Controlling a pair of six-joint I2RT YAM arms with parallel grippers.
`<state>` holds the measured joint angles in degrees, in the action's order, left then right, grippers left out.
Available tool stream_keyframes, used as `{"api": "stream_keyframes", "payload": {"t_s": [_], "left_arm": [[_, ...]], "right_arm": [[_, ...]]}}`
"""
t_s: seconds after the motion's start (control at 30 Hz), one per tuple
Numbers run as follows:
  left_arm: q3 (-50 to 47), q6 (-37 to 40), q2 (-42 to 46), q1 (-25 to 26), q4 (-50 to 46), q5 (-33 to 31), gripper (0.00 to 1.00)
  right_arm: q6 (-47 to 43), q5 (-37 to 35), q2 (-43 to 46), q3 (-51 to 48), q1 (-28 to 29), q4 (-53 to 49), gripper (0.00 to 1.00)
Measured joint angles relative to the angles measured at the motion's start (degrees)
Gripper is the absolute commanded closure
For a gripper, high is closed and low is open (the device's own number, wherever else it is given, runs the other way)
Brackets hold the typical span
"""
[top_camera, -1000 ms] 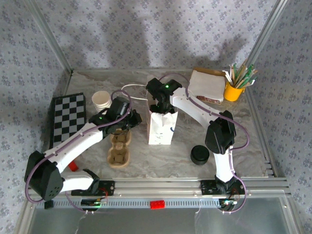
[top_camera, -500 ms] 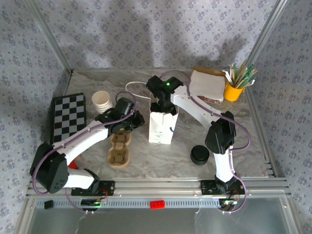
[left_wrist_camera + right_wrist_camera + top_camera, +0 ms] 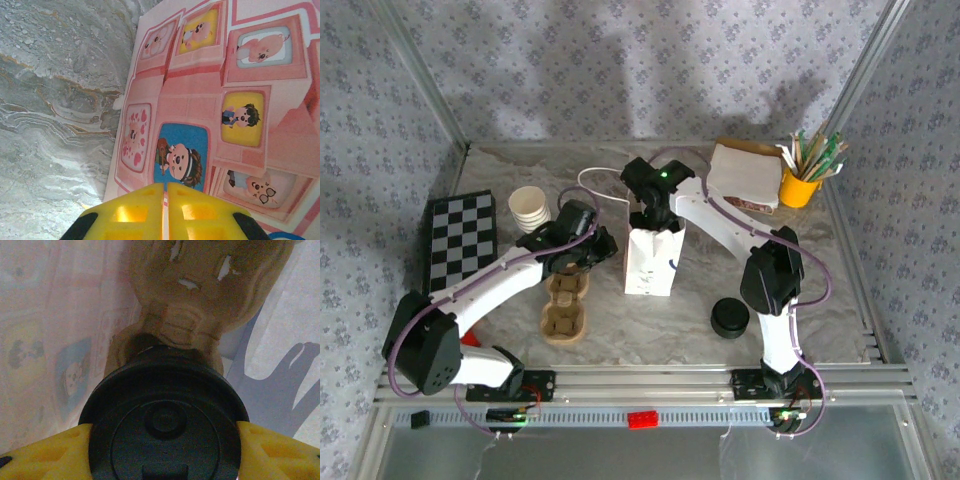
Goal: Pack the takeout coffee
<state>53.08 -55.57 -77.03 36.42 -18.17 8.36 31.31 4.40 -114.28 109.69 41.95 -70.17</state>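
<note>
The lid [image 3: 165,405] is clamped between the two yellow fingers [image 3: 45,450] of the right gripper [image 3: 165,440], one finger on each side of its rim. What lies under the lid is only partly hidden. The lid is held down inside the bag [image 3: 648,265], straight above a brown carrier [image 3: 200,285] at the bag's bottom; touching or apart cannot be told. From the top view, the right gripper [image 3: 655,222] is seen at the bag's open top, and the bag is stood upright mid-table.

The left gripper [image 3: 165,192] is seen with fingers pressed together, nothing visible between them. It is pointed at the bag's pink printed side [image 3: 200,90]; contact cannot be told. In the top view the left gripper [image 3: 600,248] is placed just beside the bag's left side.

Another carrier [image 3: 565,310] is laid on the table [image 3: 650,320] under the left arm. A black round piece [image 3: 728,318] is set near the right arm. A cup stack [image 3: 528,205] is stood at the back left.
</note>
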Motion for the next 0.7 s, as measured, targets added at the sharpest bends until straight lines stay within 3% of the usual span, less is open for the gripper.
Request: {"api": "stream_keyframes", "payload": {"t_s": [0.7], "left_arm": [[0.0,0.0,0.0,0.0,0.0,0.0,0.89]], "right_arm": [[0.4,-0.3,0.0,-0.3,0.0,0.5,0.33]]}}
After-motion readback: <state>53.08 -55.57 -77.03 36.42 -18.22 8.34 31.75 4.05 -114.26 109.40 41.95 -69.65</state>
